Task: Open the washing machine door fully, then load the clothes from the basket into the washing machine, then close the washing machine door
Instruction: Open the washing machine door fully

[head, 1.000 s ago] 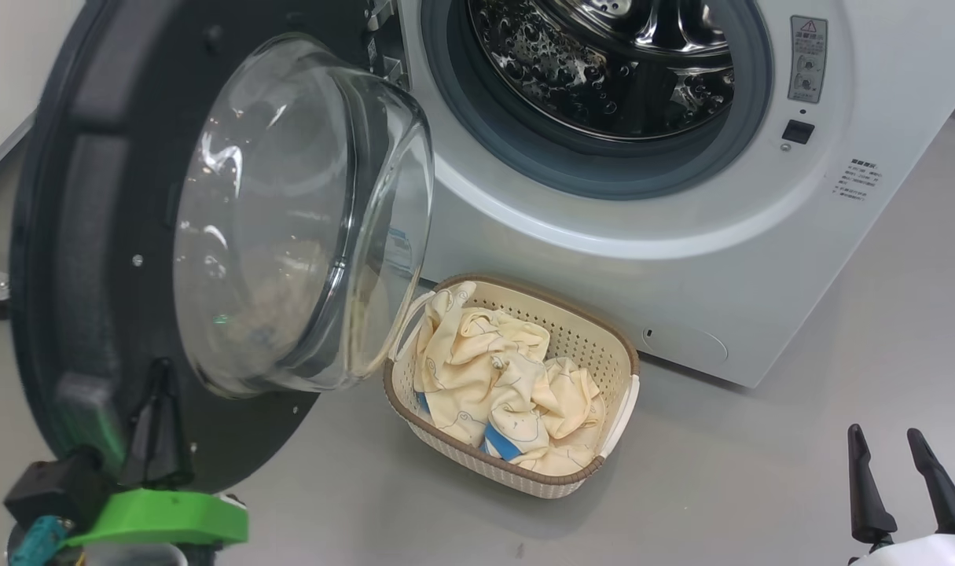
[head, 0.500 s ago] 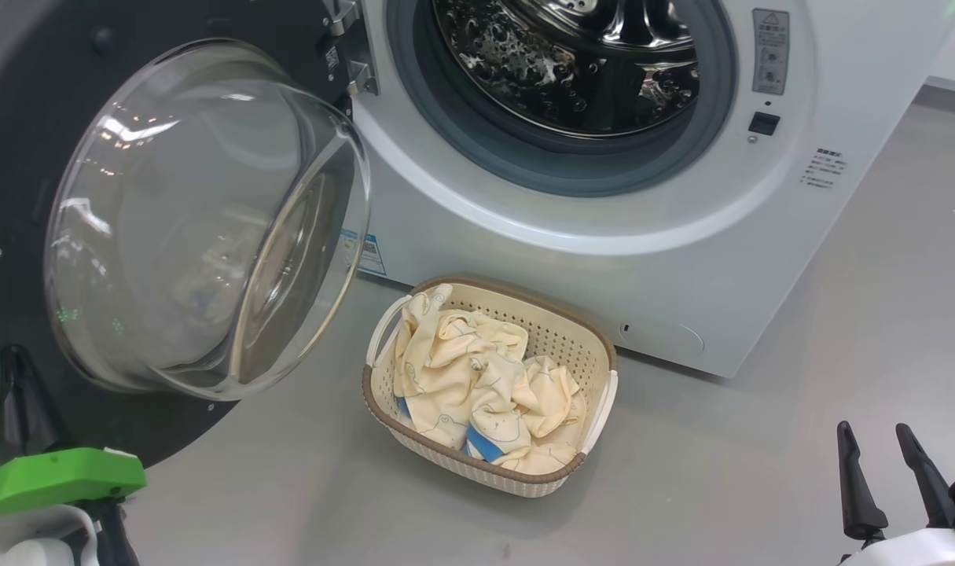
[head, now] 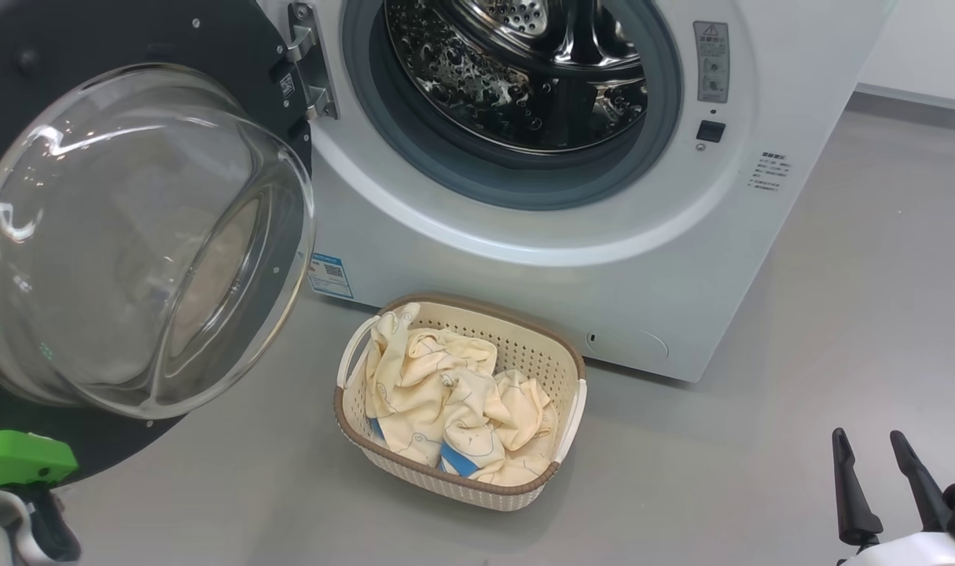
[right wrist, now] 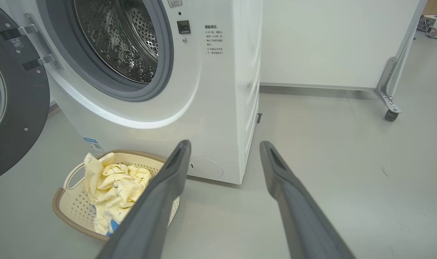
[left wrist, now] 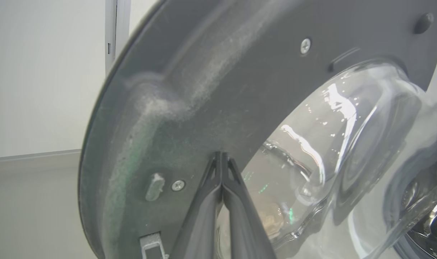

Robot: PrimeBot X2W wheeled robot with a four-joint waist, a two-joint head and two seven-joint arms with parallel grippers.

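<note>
The washing machine (head: 524,267) stands with its steel drum (head: 516,71) exposed. The washing machine door (head: 131,39) hangs wide open at the left, its glass bowl (head: 131,244) bulging toward me. My left gripper (left wrist: 222,154) is shut, tips pressed against the door's grey inner face near the glass. On the floor before the machine sits the basket (head: 453,491), holding the clothes (head: 438,393), cream-yellow with blue patches. My right gripper (head: 867,434) is open and empty at the lower right, well right of the basket. From the right wrist, that gripper (right wrist: 225,144) points between the basket (right wrist: 65,212) and the machine's corner.
A green fitting (head: 17,460) on my left wrist shows below the door. A blue label sticker (head: 329,275) sits low on the machine's front. A white panel on a caster (right wrist: 389,115) stands right of the machine, with grey floor (head: 760,440) around the basket.
The door has swung further open to the left with my left gripper against it. The head camera has shifted, sliding the machine and basket left. My right gripper holds its place.
</note>
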